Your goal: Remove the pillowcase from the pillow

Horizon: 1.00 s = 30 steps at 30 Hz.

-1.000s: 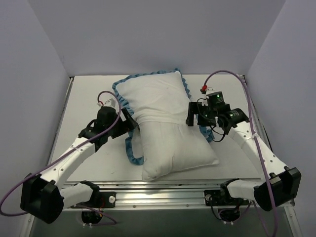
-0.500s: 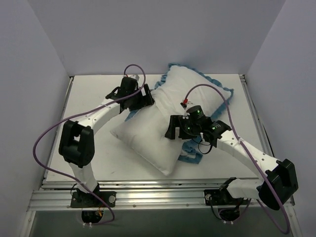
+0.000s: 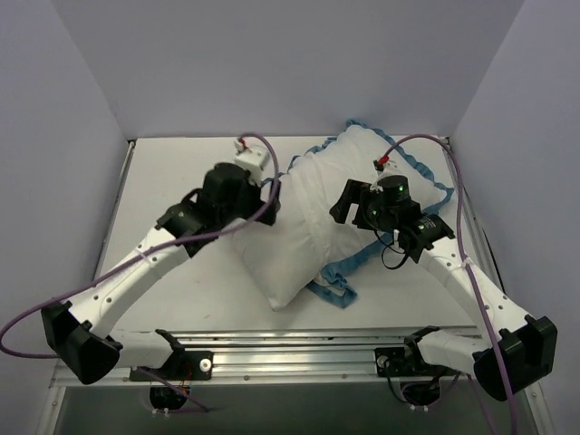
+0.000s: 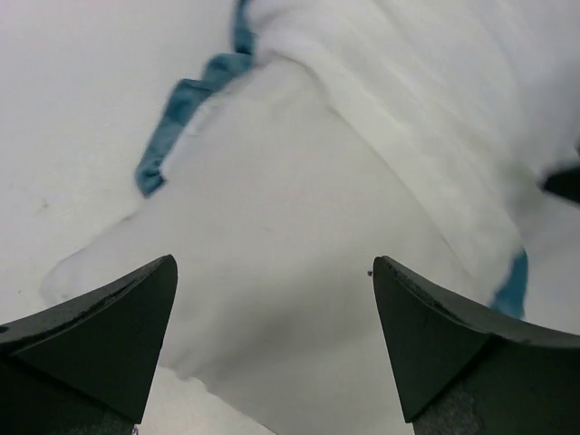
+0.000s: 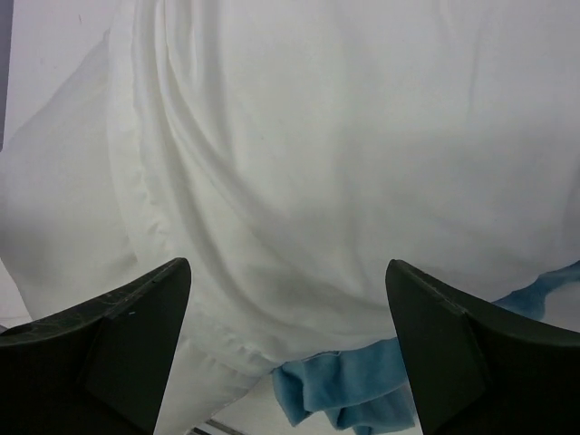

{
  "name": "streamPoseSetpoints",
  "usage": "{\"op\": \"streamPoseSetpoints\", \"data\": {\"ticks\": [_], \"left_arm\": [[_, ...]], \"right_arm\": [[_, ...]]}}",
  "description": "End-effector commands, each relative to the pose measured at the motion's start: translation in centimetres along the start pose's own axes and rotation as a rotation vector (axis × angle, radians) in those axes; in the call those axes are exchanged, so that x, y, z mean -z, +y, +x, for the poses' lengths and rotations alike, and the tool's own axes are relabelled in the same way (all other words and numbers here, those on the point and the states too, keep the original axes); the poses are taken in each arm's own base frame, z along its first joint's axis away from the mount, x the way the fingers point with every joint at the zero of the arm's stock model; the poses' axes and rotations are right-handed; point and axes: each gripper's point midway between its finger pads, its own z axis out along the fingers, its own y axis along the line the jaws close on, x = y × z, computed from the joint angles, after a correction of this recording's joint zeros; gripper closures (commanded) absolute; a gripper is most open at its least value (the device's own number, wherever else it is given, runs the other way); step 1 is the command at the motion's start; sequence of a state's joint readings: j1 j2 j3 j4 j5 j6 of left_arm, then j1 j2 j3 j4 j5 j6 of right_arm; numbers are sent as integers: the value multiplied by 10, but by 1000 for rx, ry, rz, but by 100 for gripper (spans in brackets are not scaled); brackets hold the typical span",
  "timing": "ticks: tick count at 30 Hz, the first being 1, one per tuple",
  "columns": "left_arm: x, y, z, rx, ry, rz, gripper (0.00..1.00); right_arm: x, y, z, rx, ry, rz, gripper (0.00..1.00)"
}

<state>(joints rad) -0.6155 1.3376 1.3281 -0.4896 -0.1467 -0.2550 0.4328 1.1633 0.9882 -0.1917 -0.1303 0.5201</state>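
Note:
The pillow [image 3: 275, 265] lies slantwise on the table, its bare white end pointing to the near left. The pillowcase [image 3: 358, 156], white side up with a teal ruffle [image 3: 333, 281], covers its far right part. My left gripper [image 3: 269, 197] hovers open over the pillow's left flank. In the left wrist view it [image 4: 272, 265] hangs above the bare pillow [image 4: 272, 217], with the pillowcase [image 4: 435, 109] beyond. My right gripper [image 3: 343, 203] stands open over the middle. In the right wrist view it [image 5: 288, 266] hangs over the pillowcase [image 5: 362, 136], its ruffle [image 5: 353, 391] below and the pillow [image 5: 59, 227] at left. Neither holds anything.
The white table [image 3: 172, 172] is walled by grey panels on the left, back and right. A metal rail [image 3: 290, 349] runs along the near edge by the arm bases. Purple cables loop off both wrists above the pillow.
The pillow and its cover have turned and shifted toward the far right. My left arm rose over the pillow's left flank. My right gripper moved only a little.

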Motion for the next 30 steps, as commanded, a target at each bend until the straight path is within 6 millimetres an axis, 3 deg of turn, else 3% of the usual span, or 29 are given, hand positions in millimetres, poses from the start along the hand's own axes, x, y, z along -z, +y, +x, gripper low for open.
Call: {"op": "streamPoseSetpoints", "data": {"ticks": [1, 3, 7, 14, 18, 22, 26, 27, 28, 30], "left_arm": [[22, -48, 45, -383, 60, 88, 3], [32, -76, 62, -429, 85, 148, 3], [41, -109, 91, -479, 135, 180, 6], [26, -134, 148, -541, 261, 141, 6], [4, -124, 180, -549, 329, 11, 6], [-16, -108, 197, -518, 319, -99, 0], [-35, -91, 206, -466, 305, -170, 41], [-39, -90, 208, -454, 307, -179, 64], [-43, -87, 207, -440, 306, -182, 75], [-45, -88, 204, -425, 300, -178, 97]], "right_arm": [[12, -8, -14, -5, -68, 27, 15], [14, -18, -15, -27, -77, 61, 11], [17, -39, -10, -78, -83, 114, 4], [17, -52, 4, -125, -65, 117, 0], [15, -52, 16, -143, -47, 86, 0], [11, -51, 34, -168, -25, 33, 1], [6, -45, 59, -212, 23, -43, 3], [5, -43, 60, -218, 19, -64, 3], [3, -48, 74, -233, 48, -61, 4], [3, -41, 75, -246, 37, -112, 5]]}}
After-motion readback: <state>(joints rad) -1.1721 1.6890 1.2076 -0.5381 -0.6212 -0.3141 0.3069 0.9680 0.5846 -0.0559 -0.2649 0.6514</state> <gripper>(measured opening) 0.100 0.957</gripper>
